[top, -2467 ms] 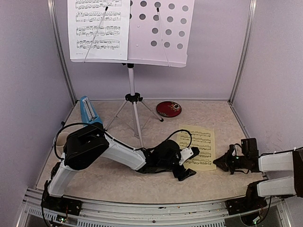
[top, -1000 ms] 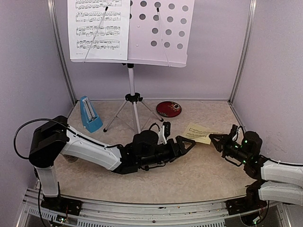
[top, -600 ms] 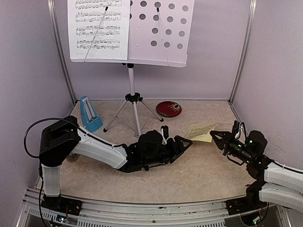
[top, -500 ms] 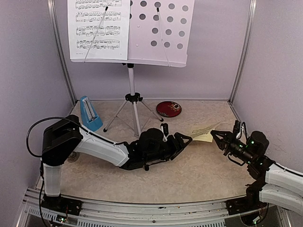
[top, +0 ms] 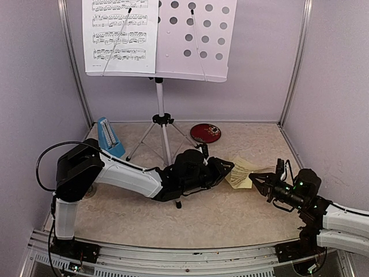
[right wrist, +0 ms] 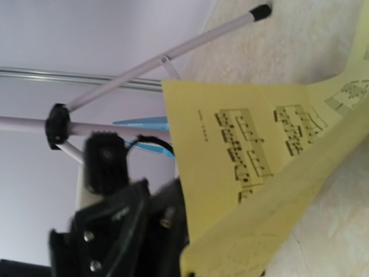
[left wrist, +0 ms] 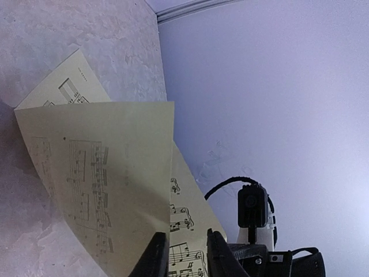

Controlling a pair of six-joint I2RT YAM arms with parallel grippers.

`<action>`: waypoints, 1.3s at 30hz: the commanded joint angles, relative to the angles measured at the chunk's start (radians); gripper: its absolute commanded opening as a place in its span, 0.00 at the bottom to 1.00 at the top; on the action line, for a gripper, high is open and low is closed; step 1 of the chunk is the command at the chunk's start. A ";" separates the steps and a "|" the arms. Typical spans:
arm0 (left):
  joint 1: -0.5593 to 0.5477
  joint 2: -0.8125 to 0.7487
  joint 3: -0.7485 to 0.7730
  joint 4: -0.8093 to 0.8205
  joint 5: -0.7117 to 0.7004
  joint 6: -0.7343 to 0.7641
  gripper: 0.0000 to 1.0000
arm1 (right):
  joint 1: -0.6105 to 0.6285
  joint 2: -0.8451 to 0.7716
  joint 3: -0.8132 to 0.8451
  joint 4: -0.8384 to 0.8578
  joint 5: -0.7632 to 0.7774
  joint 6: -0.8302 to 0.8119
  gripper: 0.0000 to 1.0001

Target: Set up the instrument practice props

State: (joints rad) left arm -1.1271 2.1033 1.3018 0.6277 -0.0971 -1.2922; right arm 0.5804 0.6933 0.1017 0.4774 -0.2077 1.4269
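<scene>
Right-centre of table point(top: 173, 222), off the surface: yellow sheet point(top: 242, 172) hangs between both grippers, buckled into a fold. Its far part looks to hang clear of the tabletop per left wrist cam. Holding it is the right gripper; the left is still closing, with the paper running through the slim gap btw its fingers. Opposite edge has the right gripper point(top: 254, 183) clamped on it. Paper fills its own cam and hides the fingers. Delta vs ~2.5 s ago: sheet was flat on table w/ one arm at each side. Right arm has since peeled it up, and in the last half sec right moved in towards left, so a tilted flat panel became a fold. Reads as R→L handover or two-arm re-grip, not done yet. Rest of setup: white sheet point(top: 120, 34) sits on left half of music stand point(top: 196, 40), and the bare right half is the likely dest for the yellow one. Blue metronome point(top: 108, 138) is back left, same spot as before. Red plate point(top: 206, 133) behind, irrelevant. Risk: crease if arms close further.
</scene>
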 commanded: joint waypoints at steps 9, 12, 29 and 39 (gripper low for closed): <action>0.002 -0.027 0.039 -0.311 -0.052 0.036 0.39 | 0.047 -0.043 0.020 -0.069 0.105 -0.054 0.00; -0.005 -0.039 0.011 -0.333 -0.048 0.024 0.43 | 0.048 -0.034 0.014 -0.059 0.106 -0.062 0.00; 0.004 -0.121 0.008 -0.346 -0.063 0.190 0.00 | 0.110 -0.061 0.091 -0.306 0.229 -0.155 0.40; 0.016 -0.301 0.024 -0.488 0.043 0.749 0.00 | 0.106 -0.112 0.319 -0.729 0.388 -0.412 1.00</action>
State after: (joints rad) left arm -1.1168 1.9026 1.3174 0.2092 -0.1081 -0.8299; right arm 0.6842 0.5644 0.3260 -0.0608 0.1097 1.1667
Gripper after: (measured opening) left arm 0.007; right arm 0.998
